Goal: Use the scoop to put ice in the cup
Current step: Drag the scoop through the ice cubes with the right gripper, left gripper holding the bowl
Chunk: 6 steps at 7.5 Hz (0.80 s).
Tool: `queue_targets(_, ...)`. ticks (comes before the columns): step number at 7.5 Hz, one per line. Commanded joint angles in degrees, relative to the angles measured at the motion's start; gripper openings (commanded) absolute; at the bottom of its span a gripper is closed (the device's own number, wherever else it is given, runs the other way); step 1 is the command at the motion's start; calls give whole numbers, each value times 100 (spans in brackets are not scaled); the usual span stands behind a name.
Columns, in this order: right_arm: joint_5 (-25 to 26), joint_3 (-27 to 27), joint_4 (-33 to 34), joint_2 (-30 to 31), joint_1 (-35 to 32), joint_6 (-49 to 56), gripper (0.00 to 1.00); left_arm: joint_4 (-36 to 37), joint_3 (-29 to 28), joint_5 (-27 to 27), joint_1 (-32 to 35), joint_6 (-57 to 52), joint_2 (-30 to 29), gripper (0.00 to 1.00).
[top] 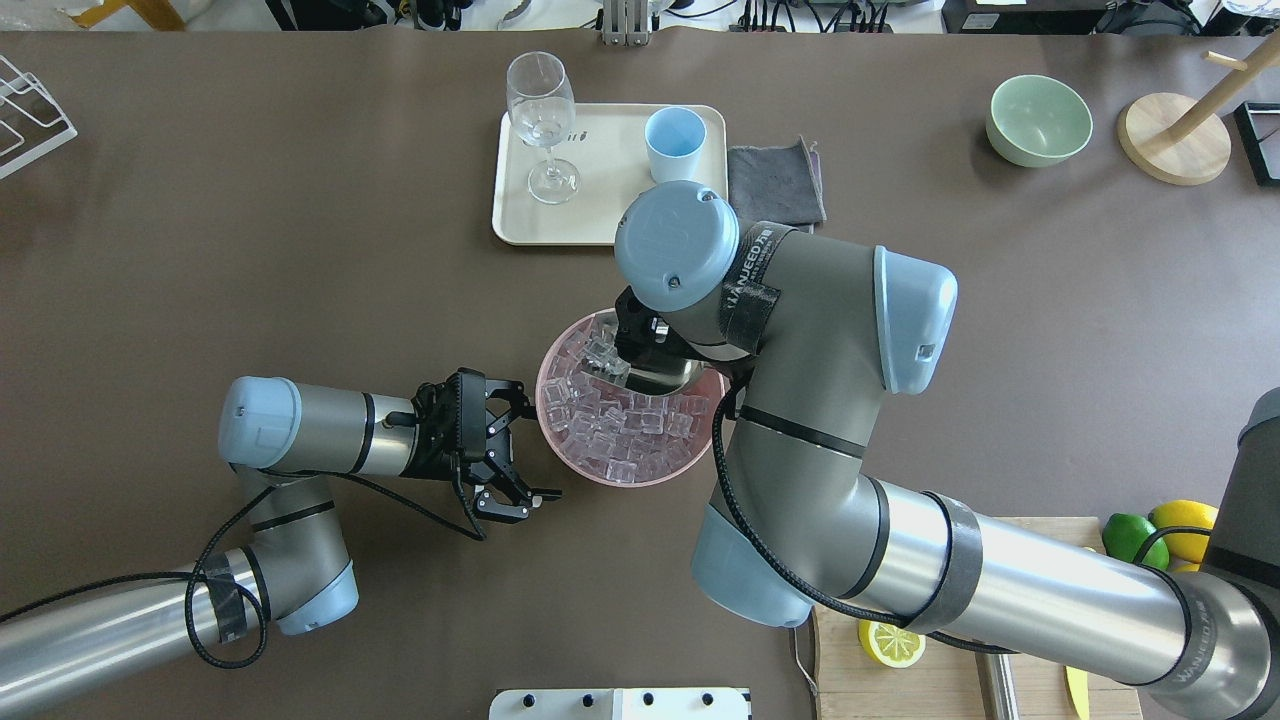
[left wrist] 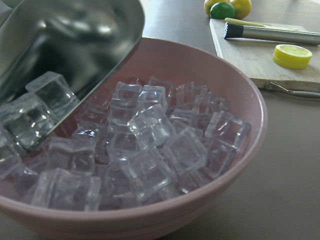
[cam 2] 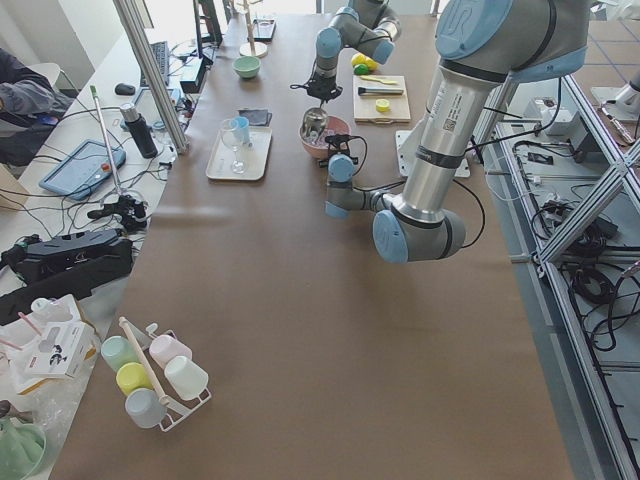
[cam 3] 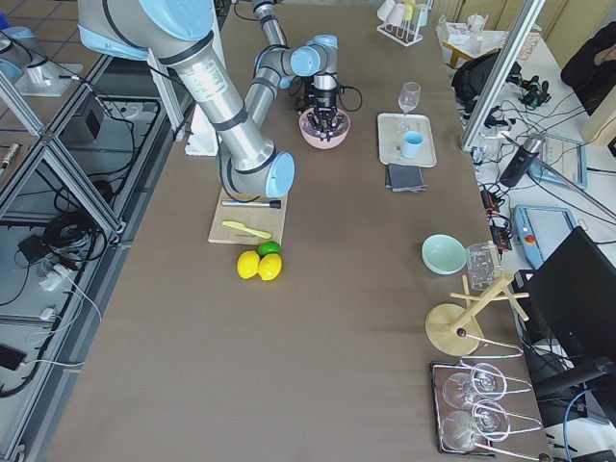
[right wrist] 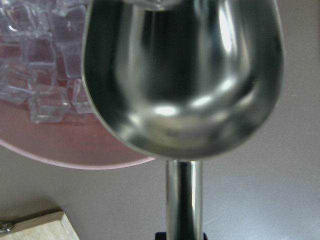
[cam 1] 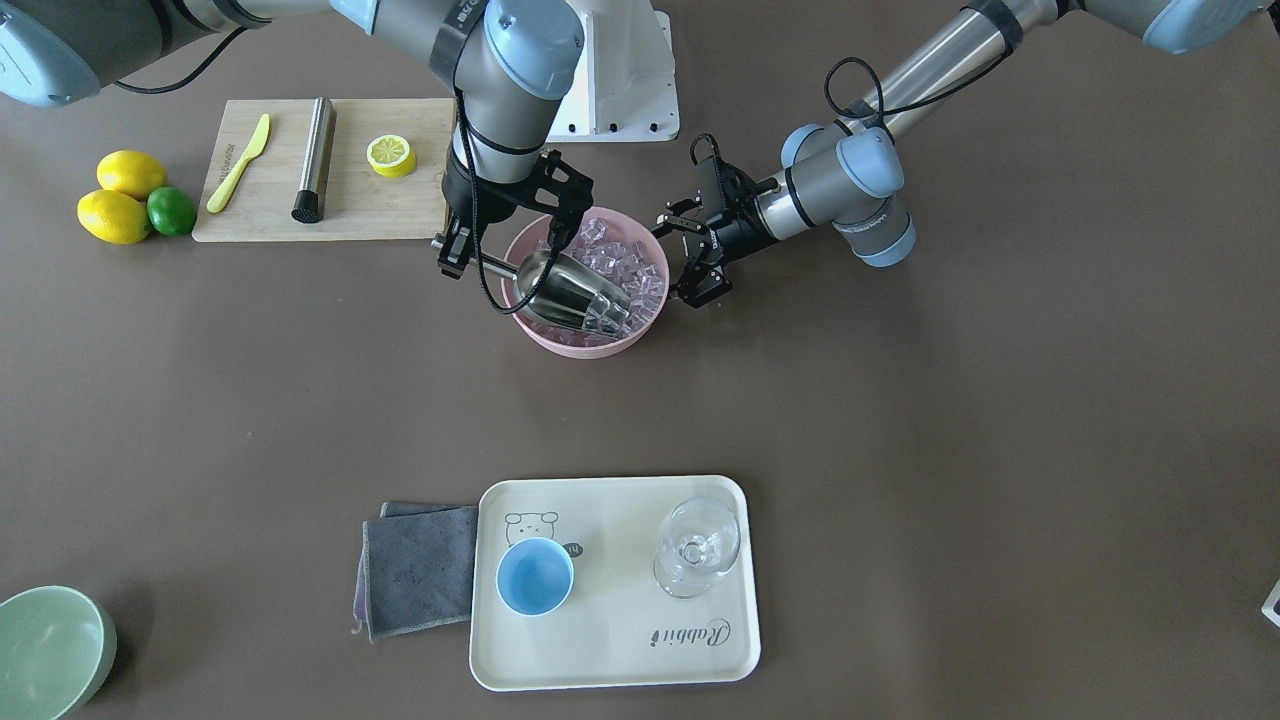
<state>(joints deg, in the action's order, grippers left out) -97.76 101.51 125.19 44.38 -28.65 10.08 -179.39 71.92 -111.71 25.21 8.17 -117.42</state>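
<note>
Steel scoop [cam 1: 572, 290], handle pinched in right gripper [cam 1: 455, 250], tilts down into ice [cam 1: 625, 262]; left gripper [cam 1: 682, 258] spread just beside pink bowl [cam 1: 575, 345] rim.

Pink bowl [top: 600, 472] of ice [top: 620, 425]: left pincer [top: 532, 440], splayed wide, just beside it; scoop [top: 662, 380] inside, under the right arm [top: 800, 330]; cup [top: 674, 140] on tray [top: 600, 220] beyond.

Silver-grey arms [top: 1050, 600], pale-blue joint caps [top: 675, 235]; black cables [top: 720, 470]; lettering [top: 752, 262] perhaps "HANJEED".
</note>
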Motion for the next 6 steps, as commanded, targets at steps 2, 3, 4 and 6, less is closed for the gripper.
queue_targets(2,-51,281,-301,237,0,-146,0,0,-2,8,-33,-9,0,98)
queue_targets(3,-59,343,-337,290,0,-164,0,0,-2,8,-33,-9,0,98)
queue_targets(4,-77,387,-529,351,0,-269,0,9,-2,8,-33,-9,0,98)
queue_targets(6,-77,405,-741,448,0,-419,0,9,-2,0,-33,-9,0,98)
